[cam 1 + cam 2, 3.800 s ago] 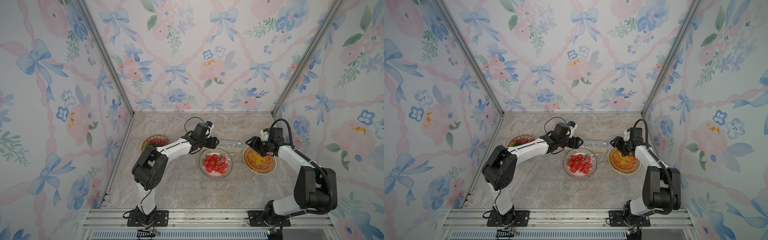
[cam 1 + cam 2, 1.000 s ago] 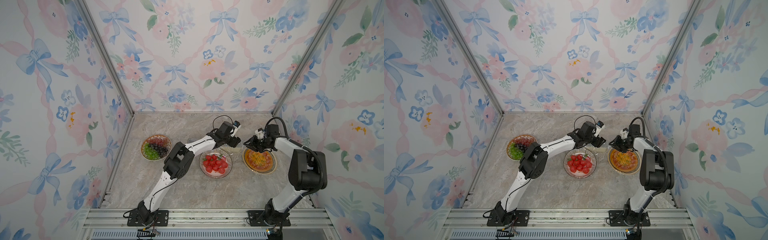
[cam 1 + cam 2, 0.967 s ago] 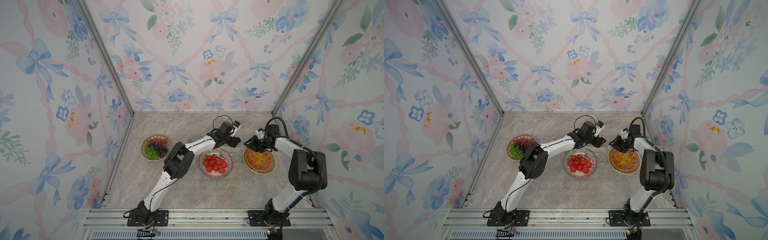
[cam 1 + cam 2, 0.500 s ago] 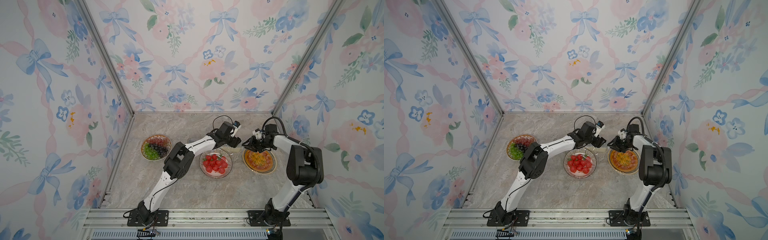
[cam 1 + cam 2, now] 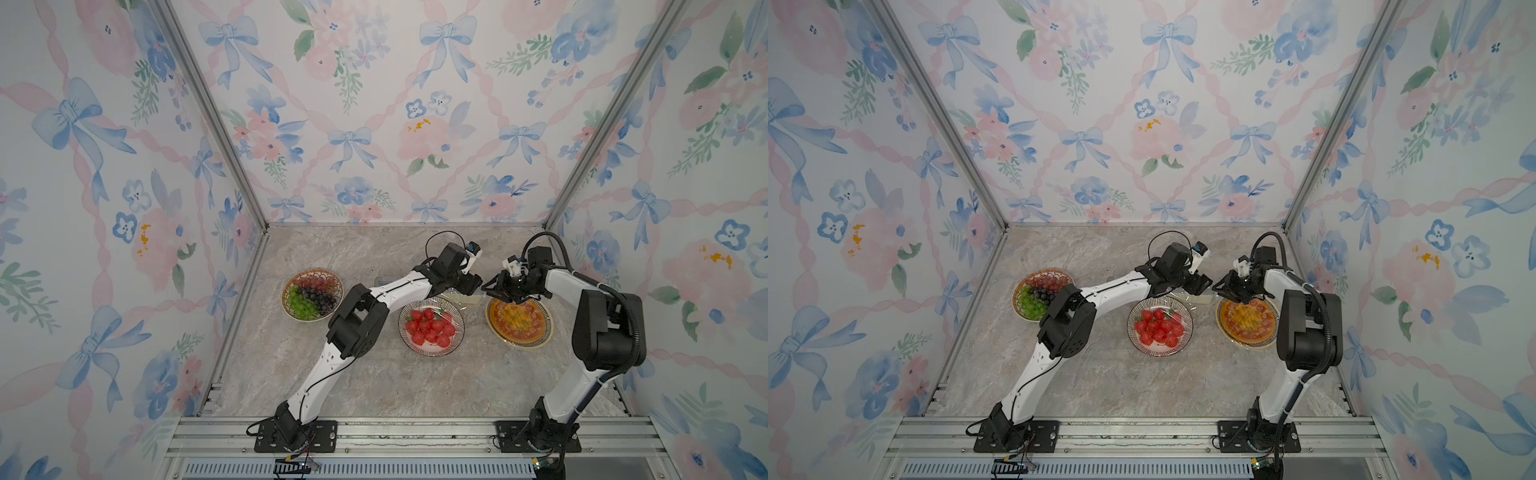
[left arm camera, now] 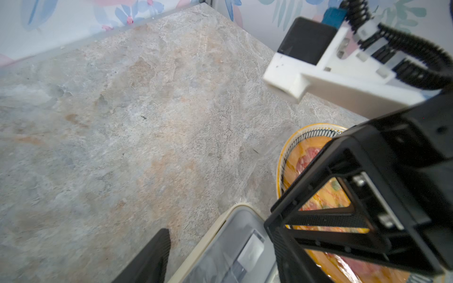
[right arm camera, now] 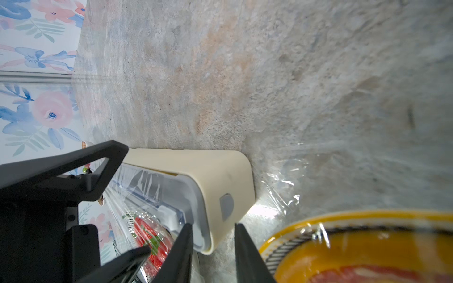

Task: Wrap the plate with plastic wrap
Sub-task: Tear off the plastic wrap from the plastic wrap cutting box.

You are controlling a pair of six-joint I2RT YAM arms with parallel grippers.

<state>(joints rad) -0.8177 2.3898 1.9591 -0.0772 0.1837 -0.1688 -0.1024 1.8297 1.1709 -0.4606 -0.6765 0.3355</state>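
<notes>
The cream box (image 7: 208, 171) of plastic wrap (image 7: 117, 196) lies flat on the marble surface (image 5: 415, 386), behind and between 2 plates: the strawberry plate (image 5: 432, 354) and the yellow plate (image 5: 521, 343); a 3rd plate, the grape plate (image 5: 311, 272), sits well apart toward the left wall. In both top views the left arm reaches behind the strawberry plate and sets the left gripper (image 5: 471, 284) over the box; its jaws stand wide, 1 finger (image 7: 105, 156) against the box's far long side and the other on the near side toward the yellow plate; whether they press the box, I cannot tell. The right gripper (image 5: 487, 287) meets it from the other side at the box's end, just above the back rim of the yellow plate; its jaws are partly spread, the box's end corner and bare surface show between the 2 fingers (image 7: 182, 247), and nothing is visibly pinched. Clear film runs off the box's translucent top over the strawberries; more crinkled film covers the yellow plate, and a loose glossy patch lies on the surface just beside the box's end.
</notes>
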